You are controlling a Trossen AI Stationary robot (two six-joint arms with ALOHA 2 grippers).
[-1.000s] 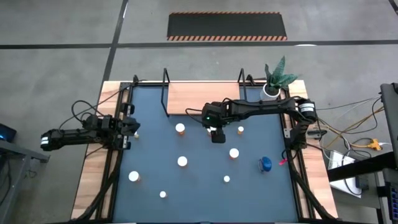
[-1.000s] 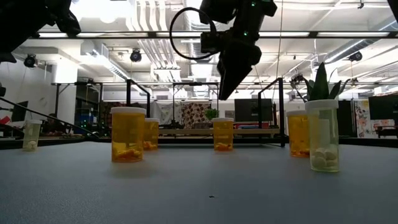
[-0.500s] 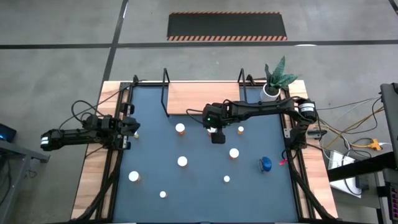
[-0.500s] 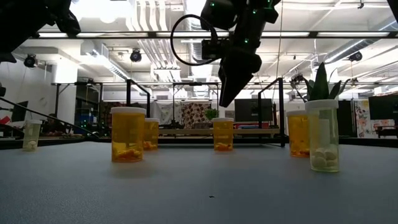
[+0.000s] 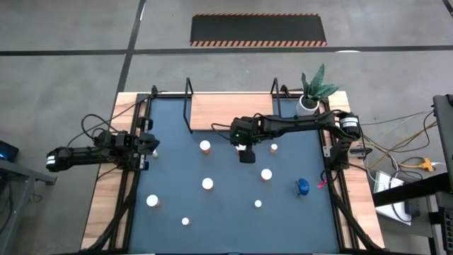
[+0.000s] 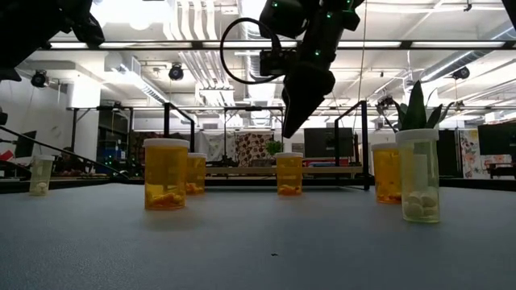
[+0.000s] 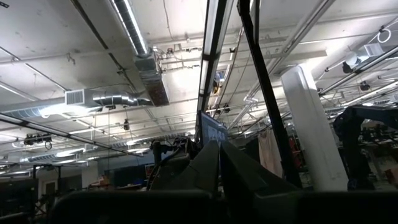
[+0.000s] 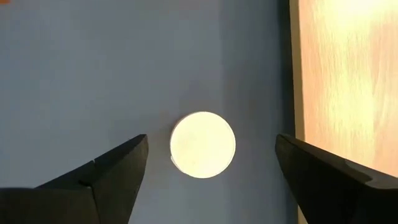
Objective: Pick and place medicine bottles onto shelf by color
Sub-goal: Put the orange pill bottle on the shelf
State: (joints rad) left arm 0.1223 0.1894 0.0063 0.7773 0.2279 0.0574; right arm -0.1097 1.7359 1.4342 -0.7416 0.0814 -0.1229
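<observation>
The bottle [image 8: 203, 144] I am after stands upright on the mat [image 5: 226, 212], its white cap facing straight up at my right wrist camera, close to the edge of the shelf [image 5: 230, 111], which lies along the table's far side. In the low view it is most likely the orange one [image 6: 289, 174] below my right gripper [image 6: 292, 121]. Seen from above, my right gripper [image 5: 245, 154] hangs over the mat between the shelf and the middle bottles, with other white-capped bottles scattered around it: one [image 5: 205, 146] just beside it toward the left arm, one [image 5: 274, 148] on its other side, more nearer the front, and the blue one [image 5: 303, 187] toward the right edge. My right fingers [image 8: 106, 174] stand well apart, though not fully open, one on each side of the cap, holding nothing. I judge the bottle light, rigid plastic with a smooth round wall, so it may slip or tip if pinched off-centre; the best hold is across the body just under the cap, fingers square to it. My left gripper [image 5: 151, 144] waits at the mat's left edge, closed and empty, its camera looking up at the ceiling.
</observation>
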